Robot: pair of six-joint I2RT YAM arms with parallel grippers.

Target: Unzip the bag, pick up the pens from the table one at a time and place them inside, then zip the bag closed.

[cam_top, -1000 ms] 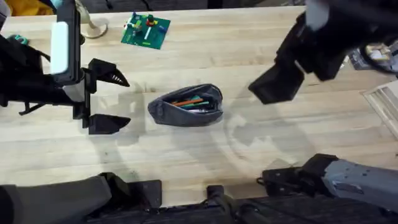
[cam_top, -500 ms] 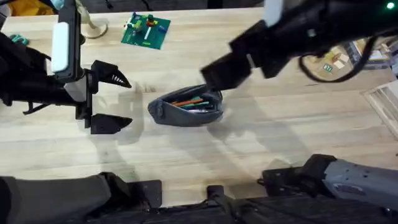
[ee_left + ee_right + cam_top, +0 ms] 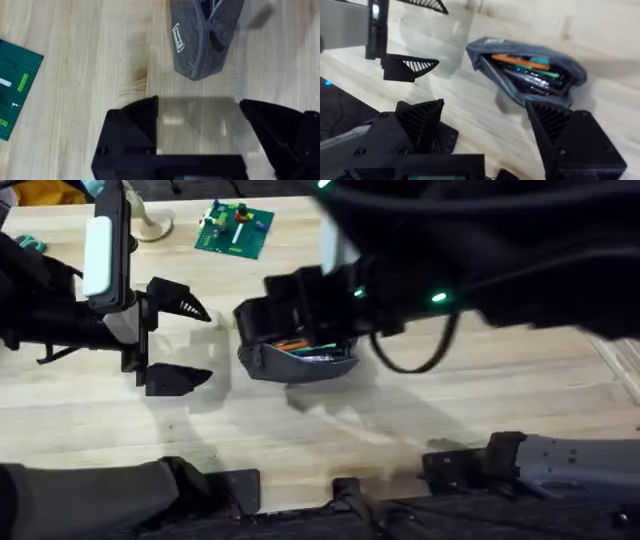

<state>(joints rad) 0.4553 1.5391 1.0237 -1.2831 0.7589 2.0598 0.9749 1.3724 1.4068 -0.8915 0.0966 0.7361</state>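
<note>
Pens in the open bag, both grippers spread

Table (image 3: 420, 395) carries the grey bag (image 3: 300, 360) near its middle, standing upright with the zipper open. Right arm reaches across, large and dark over the bag's far edge; its gripper (image 3: 485, 127) hangs well above the bag, fingers spread wide. Left gripper (image 3: 180, 340) hovers just beside the bag's rounded end, fingers apart, gripping nothing. Green board (image 3: 234, 229) lies at the far edge. Pens (image 3: 525, 67), orange and green with perhaps darker ones, lie inside the bag.
</note>
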